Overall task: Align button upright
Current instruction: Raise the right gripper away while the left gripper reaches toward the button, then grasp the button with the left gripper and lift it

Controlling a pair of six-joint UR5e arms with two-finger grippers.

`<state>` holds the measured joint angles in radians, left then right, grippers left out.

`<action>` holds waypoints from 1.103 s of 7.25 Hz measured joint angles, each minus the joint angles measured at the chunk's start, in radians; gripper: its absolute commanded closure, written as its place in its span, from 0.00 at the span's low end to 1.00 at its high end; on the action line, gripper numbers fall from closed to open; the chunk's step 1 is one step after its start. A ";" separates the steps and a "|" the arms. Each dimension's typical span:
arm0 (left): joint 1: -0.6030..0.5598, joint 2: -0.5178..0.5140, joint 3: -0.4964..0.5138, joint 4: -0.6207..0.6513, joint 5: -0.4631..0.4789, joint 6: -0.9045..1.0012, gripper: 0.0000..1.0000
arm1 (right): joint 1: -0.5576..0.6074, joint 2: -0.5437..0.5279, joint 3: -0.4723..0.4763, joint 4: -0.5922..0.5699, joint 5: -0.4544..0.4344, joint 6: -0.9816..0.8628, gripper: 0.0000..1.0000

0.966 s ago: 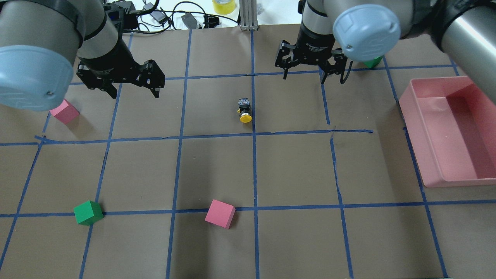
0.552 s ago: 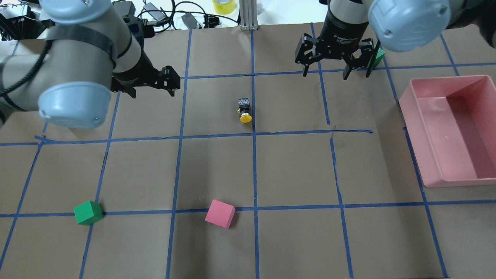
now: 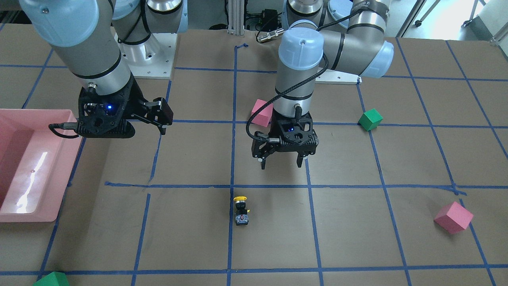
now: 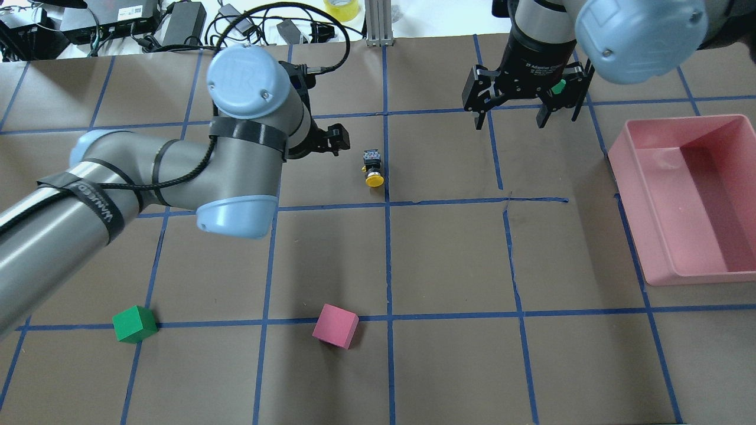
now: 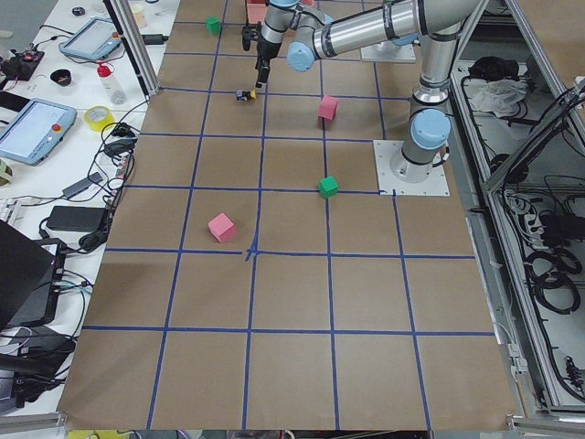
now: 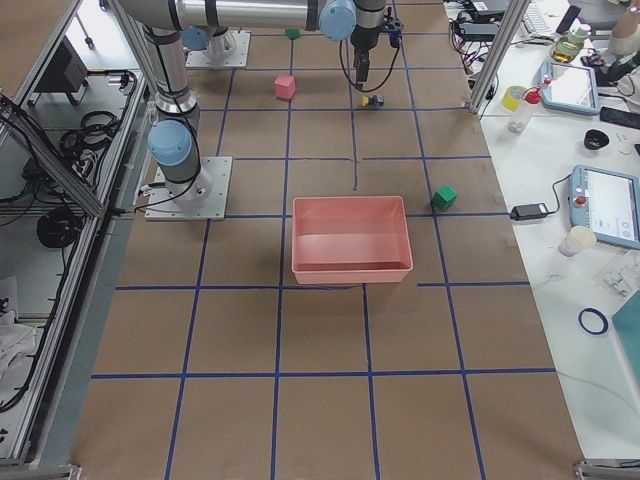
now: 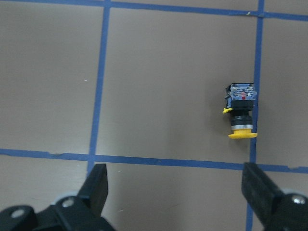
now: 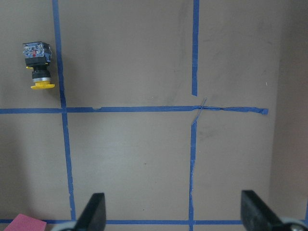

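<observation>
The button [image 4: 372, 167] lies on its side on the brown paper, its yellow cap toward the robot's base and its black and grey body away from it. It also shows in the front view [image 3: 241, 208]. My left gripper [image 3: 281, 165] is open and empty. It hovers just to the robot's side of the button, which shows ahead of its fingers [image 7: 98, 185] in the left wrist view [image 7: 240, 113]. My right gripper [image 4: 509, 124] is open and empty, well off to the right; its wrist view shows the button [image 8: 37, 65] at the far upper left.
A pink bin [image 4: 638, 206] stands at the right edge. A green cube [image 4: 134, 324] and a pink cube [image 4: 335, 326] sit near the front. Another green cube [image 4: 558, 87] peeks out behind the right gripper. A pink cube [image 3: 262, 112] sits behind the left wrist.
My left arm has swung right, bringing its gripper close to the button. My right gripper has moved right and up a little. The button has not moved.
</observation>
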<state>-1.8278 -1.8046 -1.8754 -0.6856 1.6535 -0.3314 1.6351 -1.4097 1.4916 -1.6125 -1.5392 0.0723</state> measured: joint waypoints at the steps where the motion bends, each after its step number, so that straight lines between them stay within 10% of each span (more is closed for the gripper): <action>1: -0.029 -0.045 -0.023 0.094 0.011 -0.025 0.02 | -0.013 -0.002 0.008 -0.003 0.009 -0.007 0.00; 8: -0.155 -0.356 -0.097 0.675 0.162 -0.076 0.14 | -0.036 -0.031 -0.010 -0.009 -0.137 -0.031 0.00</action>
<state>-1.9827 -2.1608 -1.9728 -0.0107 1.8156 -0.4074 1.5991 -1.4403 1.4816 -1.6213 -1.6757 0.0414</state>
